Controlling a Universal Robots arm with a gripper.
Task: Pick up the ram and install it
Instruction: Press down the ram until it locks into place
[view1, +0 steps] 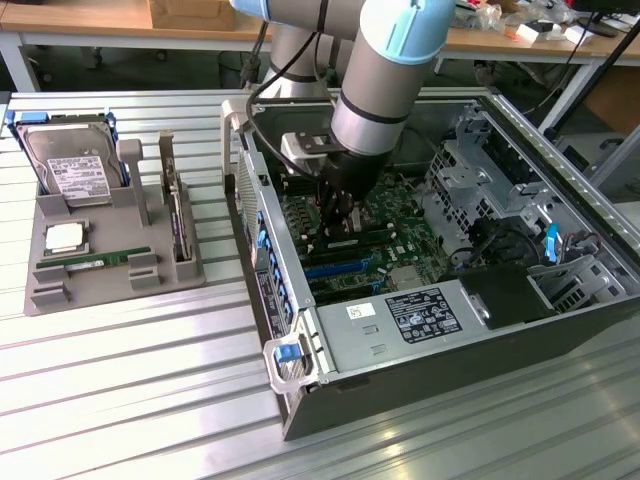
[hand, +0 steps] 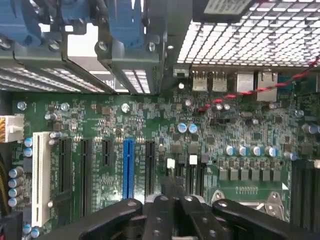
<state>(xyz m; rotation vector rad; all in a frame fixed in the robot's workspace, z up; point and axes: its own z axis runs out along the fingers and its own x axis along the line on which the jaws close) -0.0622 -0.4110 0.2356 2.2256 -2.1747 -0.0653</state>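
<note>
The ram, a thin green stick, lies flat in its slot on the grey fixture at the exterior view's left, well away from the arm. My gripper is down inside the open computer case, just above the motherboard. In the wrist view its black fingers stand pressed together over the motherboard, close to the white-latched memory slots. The gripper is shut, and no green stick shows between the fingers.
The fixture also carries a silver hard drive, a processor and an upright dark expansion card. Inside the case are a power supply, drive cages and a blue card slot. Ribbed metal table all round.
</note>
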